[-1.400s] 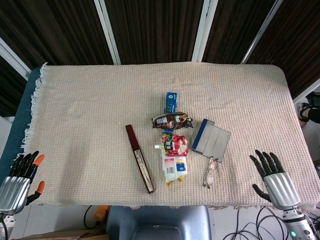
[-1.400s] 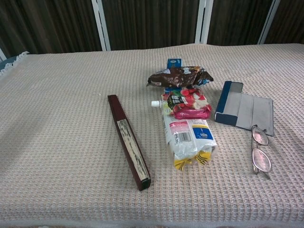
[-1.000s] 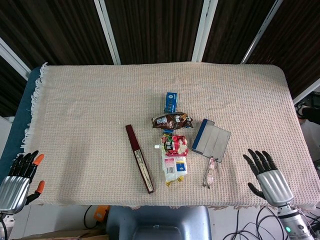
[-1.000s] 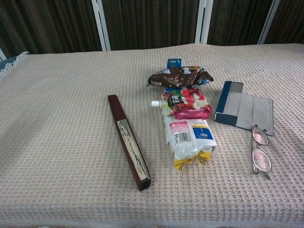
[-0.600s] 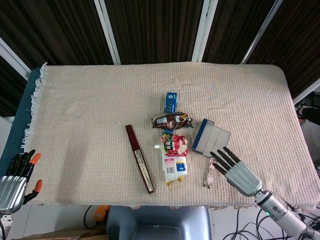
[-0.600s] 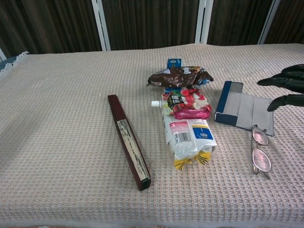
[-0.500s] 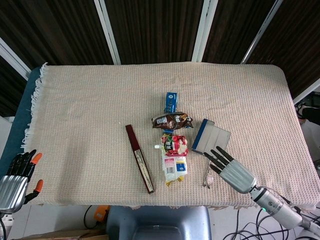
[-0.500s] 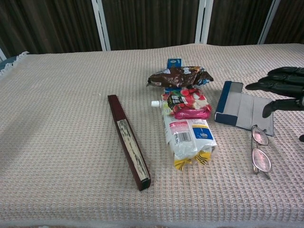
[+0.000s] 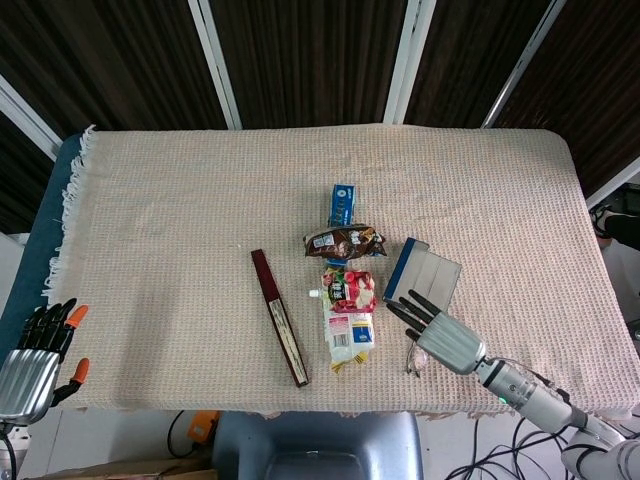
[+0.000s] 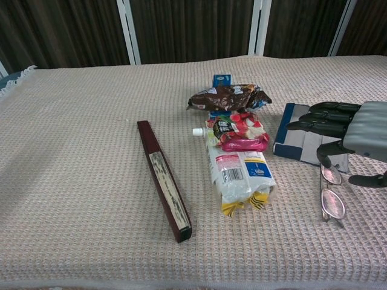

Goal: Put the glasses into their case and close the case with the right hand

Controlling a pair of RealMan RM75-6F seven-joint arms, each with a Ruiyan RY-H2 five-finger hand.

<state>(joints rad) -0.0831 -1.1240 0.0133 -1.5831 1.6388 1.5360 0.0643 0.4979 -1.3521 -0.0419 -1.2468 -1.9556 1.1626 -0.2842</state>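
**Right hand spread above the glasses, case lying open beside them**

The right hand [image 10: 357,136] hangs over the near right part of the table [image 9: 160,200], fingers [image 10: 314,125] extended and apart, holding nothing. The glasses [image 10: 332,196] lie flat on the cloth directly beneath it and a little toward the robot — in the head view [image 9: 417,356] the hand [image 9: 440,335] covers most of them. No contact between hand and frame can be made out.

The glasses' long axis runs roughly from the near edge toward the case [image 10: 305,140], lenses one behind the other. The case [image 9: 424,275] lies unfolded just beyond them, grey lining up, its blue edge turned toward the snacks; the fingertips reach over its near part.

The left hand [image 9: 35,360] sits off the table's near left corner, fingers apart and empty.

Left of the case stand a row of snack packets [image 10: 237,151] and a long dark red box [image 10: 163,180]. Their print is too small to read.
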